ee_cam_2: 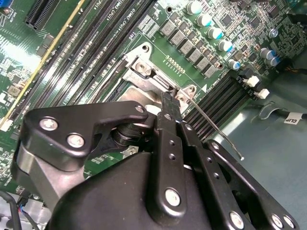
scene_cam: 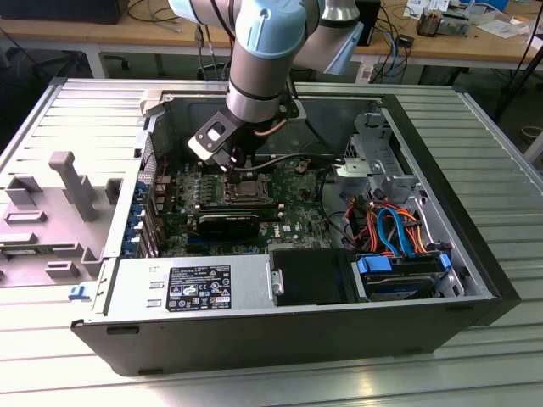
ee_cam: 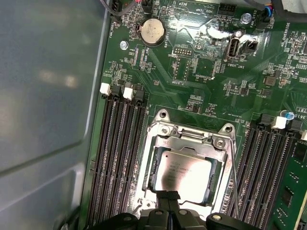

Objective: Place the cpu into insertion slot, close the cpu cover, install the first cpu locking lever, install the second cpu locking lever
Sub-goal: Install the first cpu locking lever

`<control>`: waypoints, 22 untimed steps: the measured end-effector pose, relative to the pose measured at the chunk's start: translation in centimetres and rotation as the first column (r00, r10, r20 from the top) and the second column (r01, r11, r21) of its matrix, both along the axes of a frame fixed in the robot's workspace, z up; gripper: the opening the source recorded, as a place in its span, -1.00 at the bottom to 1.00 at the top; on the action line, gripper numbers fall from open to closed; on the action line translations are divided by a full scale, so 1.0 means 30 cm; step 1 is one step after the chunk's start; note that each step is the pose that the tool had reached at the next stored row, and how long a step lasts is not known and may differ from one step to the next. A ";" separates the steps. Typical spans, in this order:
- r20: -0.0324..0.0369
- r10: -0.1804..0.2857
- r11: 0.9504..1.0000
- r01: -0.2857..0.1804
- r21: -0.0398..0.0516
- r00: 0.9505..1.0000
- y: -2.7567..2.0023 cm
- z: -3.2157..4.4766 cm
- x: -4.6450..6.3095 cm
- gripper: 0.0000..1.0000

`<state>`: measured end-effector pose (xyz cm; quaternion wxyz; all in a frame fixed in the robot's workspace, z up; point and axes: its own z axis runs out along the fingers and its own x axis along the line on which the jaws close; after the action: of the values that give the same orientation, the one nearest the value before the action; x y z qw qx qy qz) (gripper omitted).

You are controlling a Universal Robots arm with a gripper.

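Exterior view takes in the whole open PC case (scene_cam: 441, 254) w/ the arm (scene_cam: 254, 68) bent down into it; there the gripper (scene_cam: 241, 167) leaves most of the insertion slot (scene_cam: 253, 189) in view, so the chip can be made out. First wrist view gives the green board (ee_cam: 201, 72), memory slots (ee_cam: 120, 158) either side; cpu cover (ee_cam: 192, 140) lies down over the cpu (ee_cam: 188, 173), seated in the slot; fingers (ee_cam: 162, 197) pinched together, tips at the cover's edge. Second wrist view adds a thin lever (ee_cam_2: 216, 129) running out past the socket corner; gripper body blocks the cpu there.
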<state>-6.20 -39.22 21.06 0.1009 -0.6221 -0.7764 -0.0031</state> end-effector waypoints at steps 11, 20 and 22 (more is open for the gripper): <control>0.000 0.016 1.000 -0.016 0.000 1.000 0.000 0.000 0.000 -0.79; 0.000 0.028 1.000 -0.028 0.000 1.000 0.000 0.000 0.000 -0.79; 0.000 0.038 0.999 -0.038 0.000 0.999 0.000 0.000 0.000 -0.79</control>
<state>-6.20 -39.22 21.06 0.1009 -0.6073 -0.7881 -0.0012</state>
